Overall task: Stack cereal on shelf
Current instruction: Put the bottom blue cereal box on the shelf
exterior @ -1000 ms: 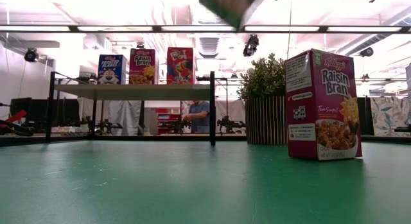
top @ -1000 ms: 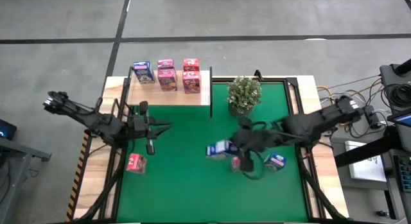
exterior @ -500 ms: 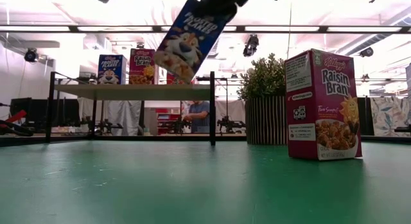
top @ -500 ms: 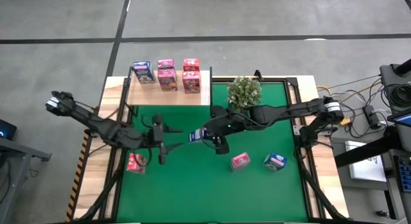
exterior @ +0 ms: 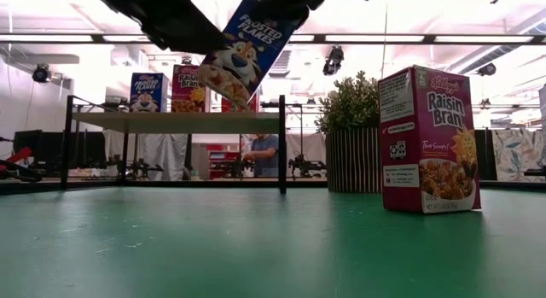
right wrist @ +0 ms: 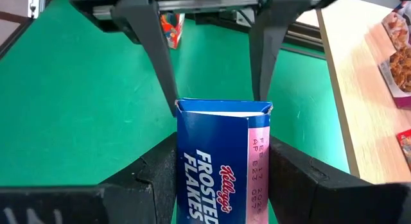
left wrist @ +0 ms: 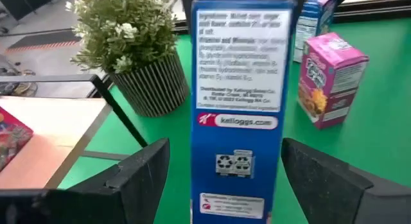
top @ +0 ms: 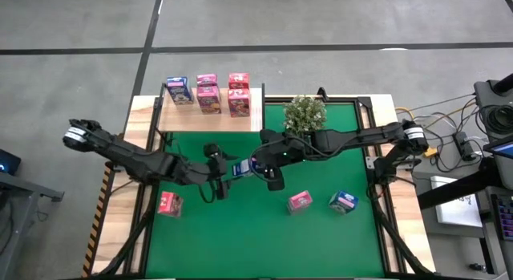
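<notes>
Compared with a second ago, I see that my right gripper (top: 255,167) has carried the blue box (top: 240,169) from the right part of the mat (top: 240,240) to the middle, above the surface. It holds this box between its fingers (right wrist: 157,179), tilted, as the low view shows. My left gripper (top: 223,172) has also moved toward the middle. Before it was near the left edge of the mat with the fingers close together; now the fingers (left wrist: 138,179) stand wide apart, one on each side of the blue box, and I cannot see them touching it.

The pink box (top: 300,202) that was under the right arm before is now in plain view.

Counting the boxes in the high view: on the shelf (top: 210,119) I see three stacks (top: 208,92), with one blue box and some pink ones. How many lie in each stack I cannot tell from above. On the mat stands the pink box, and near it another blue box (top: 344,201). One more pink box (top: 168,204) lies on the mat near its left edge. One box is in the air, in the right gripper.

There is one plant (top: 304,117), just beside the shelf's right end.
</notes>
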### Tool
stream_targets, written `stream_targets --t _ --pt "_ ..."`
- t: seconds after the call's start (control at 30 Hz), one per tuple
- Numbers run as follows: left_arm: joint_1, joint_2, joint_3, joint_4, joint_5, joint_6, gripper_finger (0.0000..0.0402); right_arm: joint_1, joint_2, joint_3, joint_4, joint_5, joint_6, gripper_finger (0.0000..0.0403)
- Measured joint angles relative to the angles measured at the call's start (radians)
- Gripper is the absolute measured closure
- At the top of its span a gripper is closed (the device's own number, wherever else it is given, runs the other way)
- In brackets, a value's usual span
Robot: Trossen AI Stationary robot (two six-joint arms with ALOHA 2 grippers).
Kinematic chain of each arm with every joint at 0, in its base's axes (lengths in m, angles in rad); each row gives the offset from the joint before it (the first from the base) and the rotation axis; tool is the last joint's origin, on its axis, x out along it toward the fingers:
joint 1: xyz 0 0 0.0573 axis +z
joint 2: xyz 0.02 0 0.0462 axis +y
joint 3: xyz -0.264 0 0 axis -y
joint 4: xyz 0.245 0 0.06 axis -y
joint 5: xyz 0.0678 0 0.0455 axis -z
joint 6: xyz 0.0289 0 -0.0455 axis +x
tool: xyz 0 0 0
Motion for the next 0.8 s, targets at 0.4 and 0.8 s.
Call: stream_targets --t 0.4,0.8 --pt "0.03 0.038 0.0 0.003 0.003 0.024 0.0157 0.0 0.0 0.0 0.001 0.001 -0.022 0.0221" --pt "0.03 0.038 0.0 0.006 0.002 0.03 0.0231 0.0 0.0 0.0 0.011 0.0 -0.003 0.0189"
